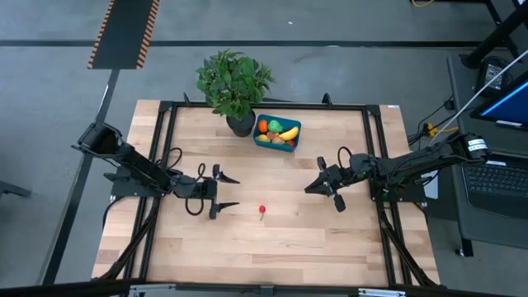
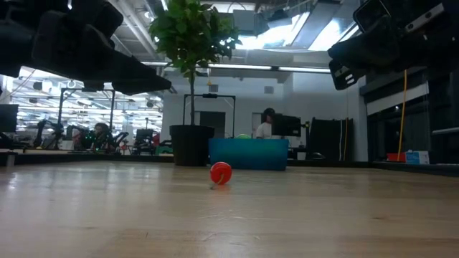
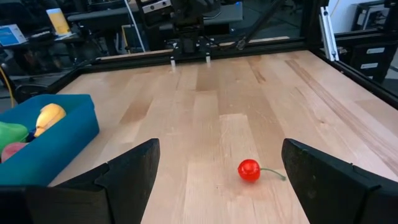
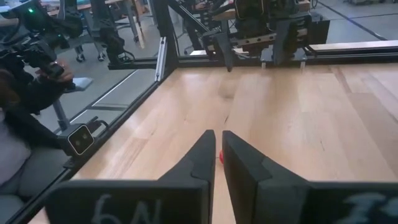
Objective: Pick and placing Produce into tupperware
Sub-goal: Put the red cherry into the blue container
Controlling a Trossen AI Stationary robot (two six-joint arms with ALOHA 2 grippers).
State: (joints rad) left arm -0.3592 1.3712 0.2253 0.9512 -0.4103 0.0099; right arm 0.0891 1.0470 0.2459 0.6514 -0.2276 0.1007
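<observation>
While the left gripper (image 1: 228,191) hangs jaws apart | cherry (image 1: 262,210) mid-table, nearer front edge | looks light, rolls; grip round body | right gripper (image 1: 323,186) jaws together.

A leafy potted plant (image 1: 234,85) stands at the wooden table's (image 1: 330,239) far edge.

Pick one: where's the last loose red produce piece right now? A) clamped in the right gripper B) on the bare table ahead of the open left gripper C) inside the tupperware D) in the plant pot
B: the red piece lies on the wood just ahead of the open left gripper, apart from the tupperware.
</observation>
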